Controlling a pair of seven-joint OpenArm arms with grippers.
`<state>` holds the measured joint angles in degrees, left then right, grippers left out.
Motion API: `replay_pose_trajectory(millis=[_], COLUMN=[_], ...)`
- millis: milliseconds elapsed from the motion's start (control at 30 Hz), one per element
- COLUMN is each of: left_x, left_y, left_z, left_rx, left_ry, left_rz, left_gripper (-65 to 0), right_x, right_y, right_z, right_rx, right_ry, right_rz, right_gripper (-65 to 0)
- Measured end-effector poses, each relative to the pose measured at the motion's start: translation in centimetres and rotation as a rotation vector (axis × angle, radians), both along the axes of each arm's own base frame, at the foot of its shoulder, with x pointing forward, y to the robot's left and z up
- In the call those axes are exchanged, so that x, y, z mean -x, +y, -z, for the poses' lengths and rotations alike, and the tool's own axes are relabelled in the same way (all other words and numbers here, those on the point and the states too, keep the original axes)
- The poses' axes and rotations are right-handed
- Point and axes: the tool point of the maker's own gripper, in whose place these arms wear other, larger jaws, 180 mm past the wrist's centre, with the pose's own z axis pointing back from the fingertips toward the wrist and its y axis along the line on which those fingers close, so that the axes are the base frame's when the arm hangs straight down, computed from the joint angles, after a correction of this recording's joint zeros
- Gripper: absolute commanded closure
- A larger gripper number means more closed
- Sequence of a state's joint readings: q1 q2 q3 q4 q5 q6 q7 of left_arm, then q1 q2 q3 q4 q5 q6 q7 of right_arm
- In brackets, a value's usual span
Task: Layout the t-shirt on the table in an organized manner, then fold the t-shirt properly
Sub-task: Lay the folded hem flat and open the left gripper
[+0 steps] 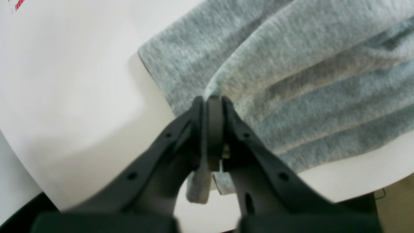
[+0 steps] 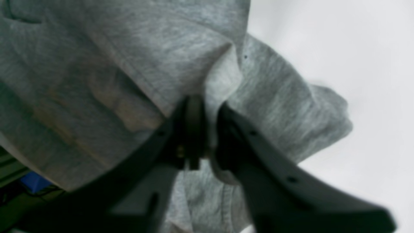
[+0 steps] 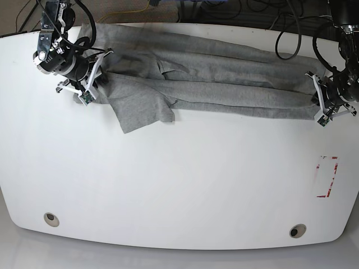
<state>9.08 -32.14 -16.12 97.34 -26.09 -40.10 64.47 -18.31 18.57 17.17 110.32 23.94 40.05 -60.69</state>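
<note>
T-shirt (image 3: 207,78) stretched across white tabletop (image 3: 179,185), each end clamped between fingers of left gripper (image 1: 213,100) and right gripper (image 2: 207,103).

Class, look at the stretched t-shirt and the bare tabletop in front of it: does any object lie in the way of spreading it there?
Nothing visible does. The t-shirt lies bunched along the far edge of the table.
</note>
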Motion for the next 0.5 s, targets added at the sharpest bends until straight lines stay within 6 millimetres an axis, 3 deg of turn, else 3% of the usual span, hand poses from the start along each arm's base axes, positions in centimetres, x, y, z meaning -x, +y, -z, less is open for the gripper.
replay_pose_trajectory(millis=[100,133,233,300,500], left_x=[0.1,0.2,0.1,0.1,-0.1], left_y=[0.0,0.0,0.0,0.1,0.3], left_z=[0.1,0.1,0.1,0.0,-0.3], left_rx=[0.001,0.000,-0.003,-0.003,0.004], left_ry=[0.004,0.005,0.003,0.002,-0.012], left_rz=[0.000,0.000,-0.001,-0.002,-0.014], left_gripper=[-22.1,-26.9,-31.4,-31.4,-30.7], right_x=[0.0,0.0,0.0,-0.1,-1.0], right_y=[0.0,-0.1,0.0,0.0,-0.5], right_z=[0.0,0.0,0.0,-0.2,-1.5], right_rx=[0.003,0.003,0.001,0.005,-0.004], right_ry=[0.001,0.000,0.000,-0.005,-0.062], right_rz=[0.000,0.000,0.000,-0.003,0.046], right_gripper=[-41.2,-48.8,-57.4,-60.7,-61.8])
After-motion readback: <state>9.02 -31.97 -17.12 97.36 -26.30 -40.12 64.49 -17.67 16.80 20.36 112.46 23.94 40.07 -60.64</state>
